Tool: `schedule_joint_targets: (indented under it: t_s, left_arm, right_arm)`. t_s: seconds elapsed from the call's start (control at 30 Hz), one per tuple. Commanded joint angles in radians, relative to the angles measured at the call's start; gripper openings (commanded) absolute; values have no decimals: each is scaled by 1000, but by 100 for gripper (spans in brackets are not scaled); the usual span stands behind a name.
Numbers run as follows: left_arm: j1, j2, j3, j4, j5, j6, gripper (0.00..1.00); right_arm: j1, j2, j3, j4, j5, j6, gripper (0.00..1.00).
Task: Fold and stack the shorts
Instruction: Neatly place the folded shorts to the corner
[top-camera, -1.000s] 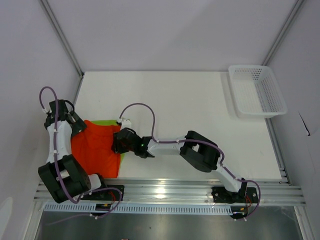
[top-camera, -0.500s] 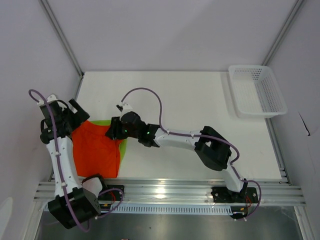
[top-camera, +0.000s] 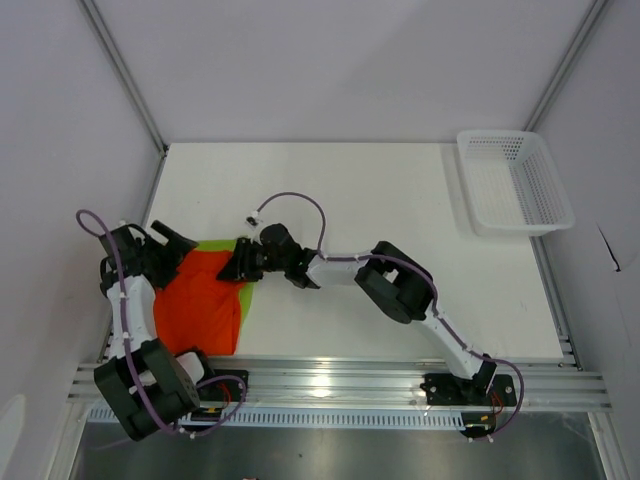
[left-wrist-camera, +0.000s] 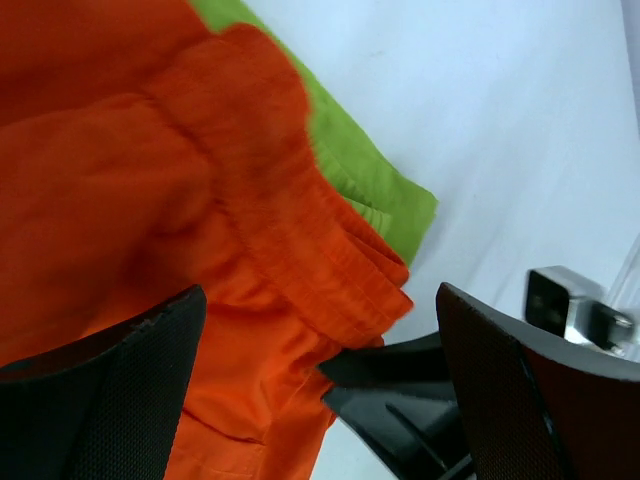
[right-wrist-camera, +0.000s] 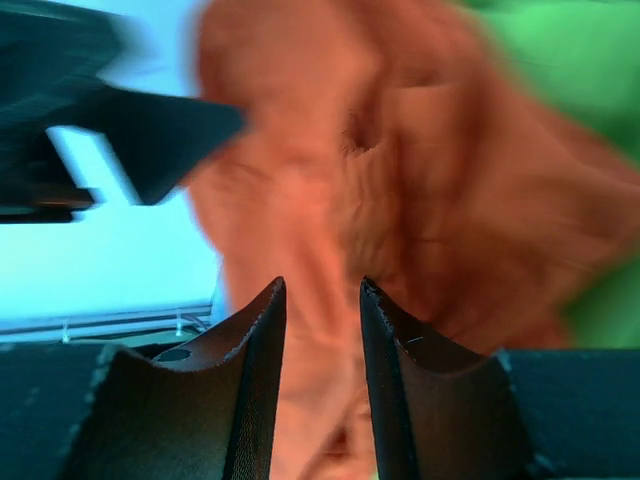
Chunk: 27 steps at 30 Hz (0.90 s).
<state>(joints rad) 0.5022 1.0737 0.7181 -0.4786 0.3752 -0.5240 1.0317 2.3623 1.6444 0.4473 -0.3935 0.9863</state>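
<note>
Fingers (left-wrist-camera: 110, 390) on left gripper (top-camera: 172, 245) splayed wide, orange shorts below them | right gripper (top-camera: 232, 268) narrow at far-right edge, gripping or not, couldn't tell | orange pair lay atop lime green shorts (left-wrist-camera: 360, 170), long axis near-to-far

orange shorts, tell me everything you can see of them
Soft bright orange-red cloth with a gathered elastic-looking band along one edge, the orange shorts lie folded and slightly rumpled on the green shorts, which peek out at the far and right edges. The pile sits at the near left of the table. The left gripper hovers open over the band; the right gripper is at their right edge, whether gripping is unclear.
</note>
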Motion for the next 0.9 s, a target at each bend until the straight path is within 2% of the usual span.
schedule_joint_targets:
  t_s: [0.0, 0.03, 0.17, 0.33, 0.53, 0.63, 0.67, 0.73, 0.77, 0.87]
  left_arm:
    - [70, -12, -86, 148, 36, -116, 97]
    - [97, -15, -106, 209, 48, -149, 97]
    - [113, 3, -166, 286, 34, -189, 98]
    - [113, 61, -157, 342, 65, -212, 97]
    - [111, -81, -99, 293, 64, -203, 98]
    - [93, -165, -48, 229, 62, -183, 99]
    - [79, -179, -19, 212, 44, -173, 99]
    - [10, -204, 20, 134, 8, -145, 99]
    - [-22, -208, 53, 120, -27, -139, 99]
    - [-172, -216, 92, 109, -85, -152, 99]
  right_arm:
    - [-24, 43, -23, 114, -68, 92, 38]
    - [-31, 60, -23, 110, -68, 95, 38]
    - [-45, 61, -34, 83, -67, 91, 38]
    - [-59, 12, -47, 54, -65, 45, 41]
    - [-91, -116, -51, -27, -58, -37, 50]
    - [-122, -221, -52, -169, -9, -139, 55]
    - [-128, -248, -46, -285, 57, -209, 58]
    - [-159, -333, -44, -395, 131, -277, 68]
    - [-174, -357, -41, -509, 187, -309, 71]
    - [-264, -446, -51, -677, 240, -408, 74]
